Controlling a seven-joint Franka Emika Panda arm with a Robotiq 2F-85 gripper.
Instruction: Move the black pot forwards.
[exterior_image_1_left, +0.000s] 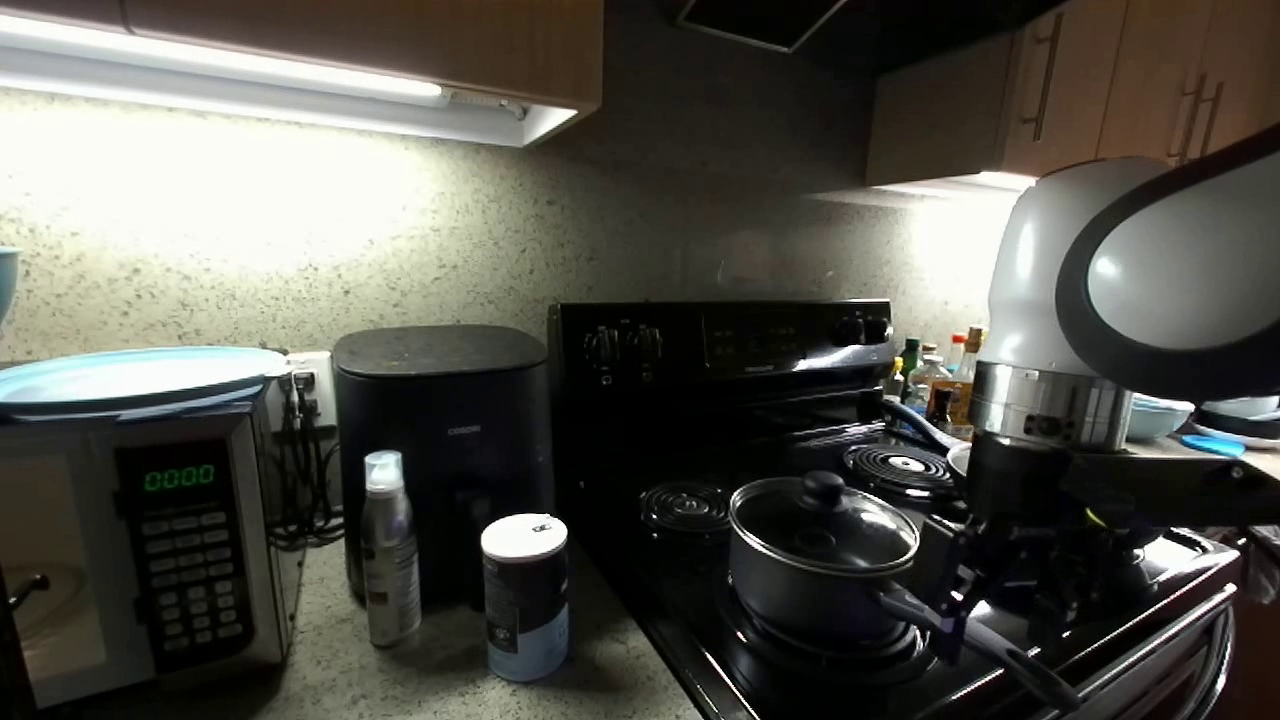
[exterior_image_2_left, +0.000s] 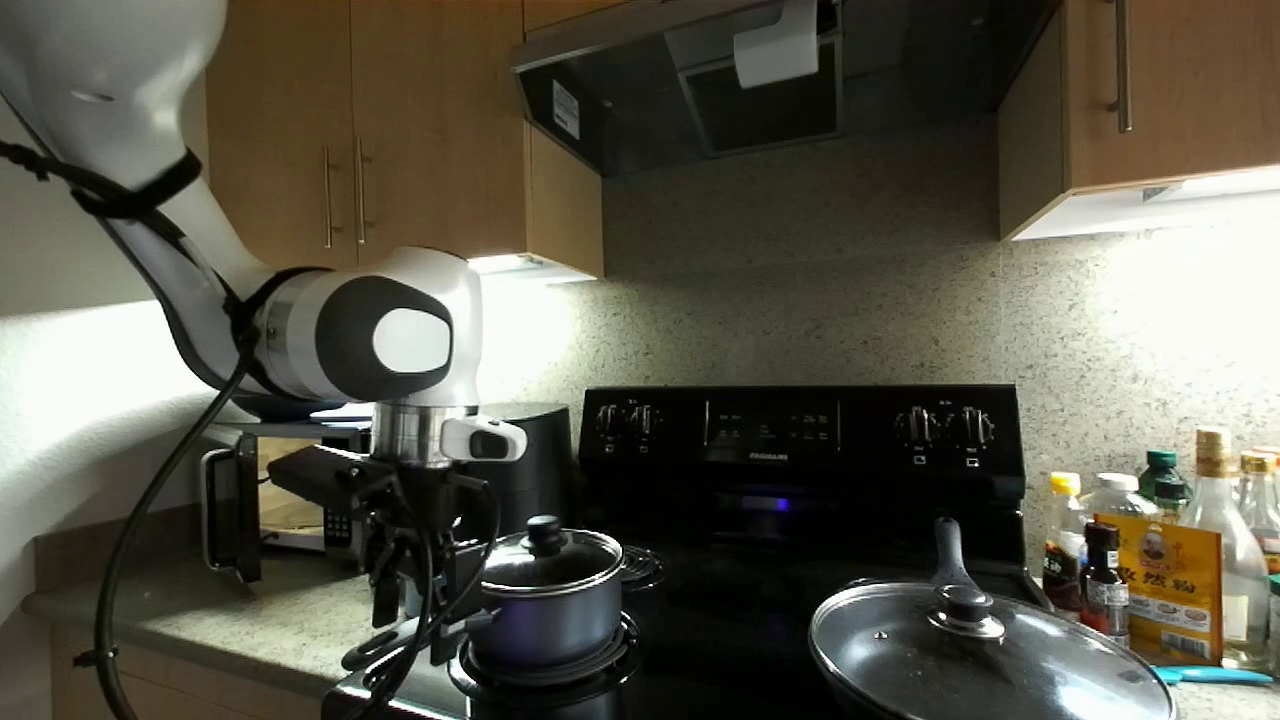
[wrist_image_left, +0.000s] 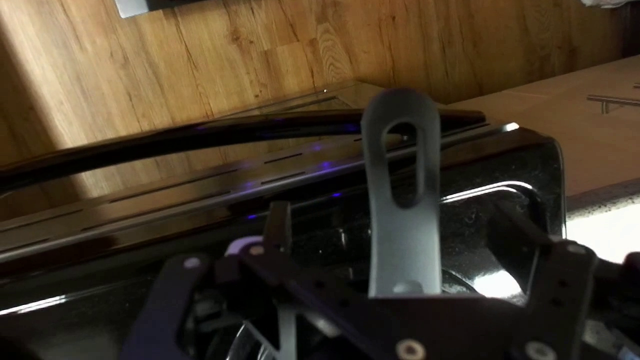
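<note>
The black pot (exterior_image_1_left: 815, 595) looks like satin metal under a glossy glass lid (exterior_image_1_left: 775, 530) with a plastic-looking knob (exterior_image_1_left: 823, 488); its handle (wrist_image_left: 406, 245) is smooth and matt, the claw (exterior_image_1_left: 1000, 620) matt, the stovetop (exterior_image_2_left: 720, 620) glossy. At nine o'clock from the pot in an exterior view, a metallic-looking bottle (exterior_image_1_left: 391, 570) has a clear plastic cap (exterior_image_1_left: 383, 470). At eleven o'clock in the wrist view, the floor (wrist_image_left: 250, 60) is grained wood.

This is a kitchen — stove (exterior_image_2_left: 730, 600), range hood (exterior_image_2_left: 640, 110), microwave (exterior_image_1_left: 190, 555) and, dimly, probably an air fryer (exterior_image_1_left: 455, 435).

stovetop (exterior_image_2_left: 730, 620) | black pot (exterior_image_2_left: 555, 622) on front coil burner (exterior_image_2_left: 550, 677) | lidded pan (exterior_image_2_left: 960, 665)
</note>
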